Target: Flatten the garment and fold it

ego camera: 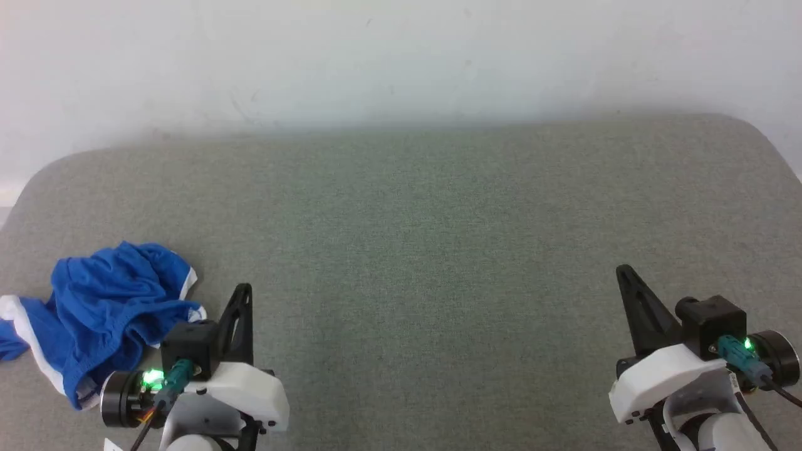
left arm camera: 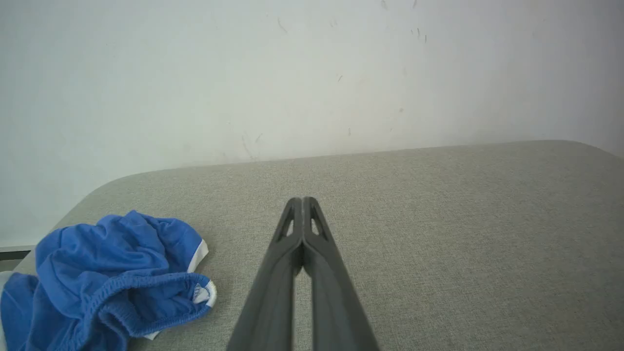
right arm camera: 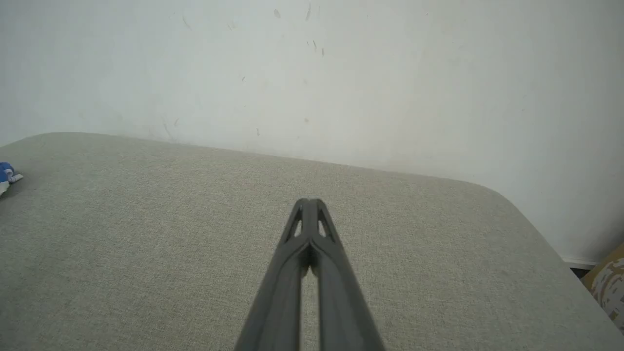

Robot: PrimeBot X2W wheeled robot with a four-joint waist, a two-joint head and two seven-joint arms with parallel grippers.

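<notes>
At the near left edge of the desk (ego camera: 438, 250), the garment (ego camera: 100, 300) lies in a crumpled heap just beside the left hand (ego camera: 243, 289), whose fingers are clear of it. Task status: judged not started. No flattening or fold is evident, so both steps are left to do. Left hand: fingers pressed together, holding nothing. Right hand (ego camera: 624, 271): fingers pressed together, holding nothing, well apart from the garment. Garment condition: bright blue soft fabric, bunched and creased, with white trim exposed at the edges and a gathered elastic band facing the left wrist view
</notes>
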